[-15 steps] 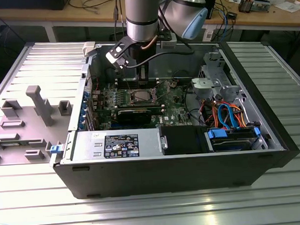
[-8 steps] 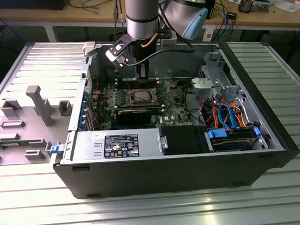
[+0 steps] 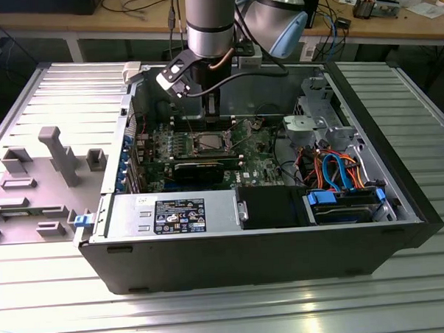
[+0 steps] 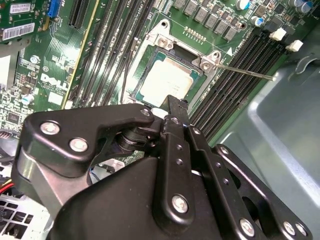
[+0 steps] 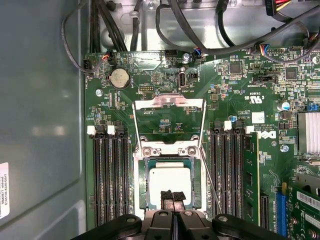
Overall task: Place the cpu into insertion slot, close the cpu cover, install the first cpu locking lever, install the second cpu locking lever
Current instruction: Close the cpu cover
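Gripper (image 5: 173, 197) hangs low inside the open computer case (image 3: 248, 257). In the first wrist view I see its two black pads pressed together, with nothing between them. Directly under the tip of the jaws lies the cpu (image 5: 169, 180). It sits flat inside the insertion slot (image 5: 141, 187), its grey top level with the silver rim, so I judge that the first step is done. The pads are over the cpu edge that is nearest to the jaws; whether they touch it or only hover above it, I cannot tell.

Beyond the jaws, on the far side of the slot, the cpu cover (image 5: 170, 102) is folded back open on its hinge, and the green motherboard (image 5: 240, 95) shows through its window. One thin locking lever (image 5: 210, 182) stands free along one side of the slot, just beside the jaws, between the slot and the memory slots (image 5: 227, 175).

What worries me, as my own judgement only: the pads are very near the chip, so a small downward drift could press one corner and tip the cpu on the fine contacts below. A sideways move could catch the free lever and bend it. If the cover is pushed from a bad angle, it may slip off the pads and fall hard on the chip.
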Controlling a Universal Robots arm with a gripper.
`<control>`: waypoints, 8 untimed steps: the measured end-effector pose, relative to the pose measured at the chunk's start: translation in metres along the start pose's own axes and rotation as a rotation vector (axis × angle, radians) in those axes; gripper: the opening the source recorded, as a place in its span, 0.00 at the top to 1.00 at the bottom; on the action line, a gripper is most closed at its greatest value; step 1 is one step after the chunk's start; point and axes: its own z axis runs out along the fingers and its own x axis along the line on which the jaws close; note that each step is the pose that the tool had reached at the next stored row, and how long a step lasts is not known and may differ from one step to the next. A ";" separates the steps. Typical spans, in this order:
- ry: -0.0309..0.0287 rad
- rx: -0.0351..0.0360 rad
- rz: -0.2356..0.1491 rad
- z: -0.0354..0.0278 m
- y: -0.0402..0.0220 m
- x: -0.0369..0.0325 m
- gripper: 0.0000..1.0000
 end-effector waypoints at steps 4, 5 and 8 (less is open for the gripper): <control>0.0001 0.0000 0.000 -0.0018 0.0000 0.0001 0.89; -0.0001 0.0000 0.000 -0.0023 0.0000 0.0000 0.89; -0.0002 0.0001 0.000 -0.0034 0.0001 0.0000 0.89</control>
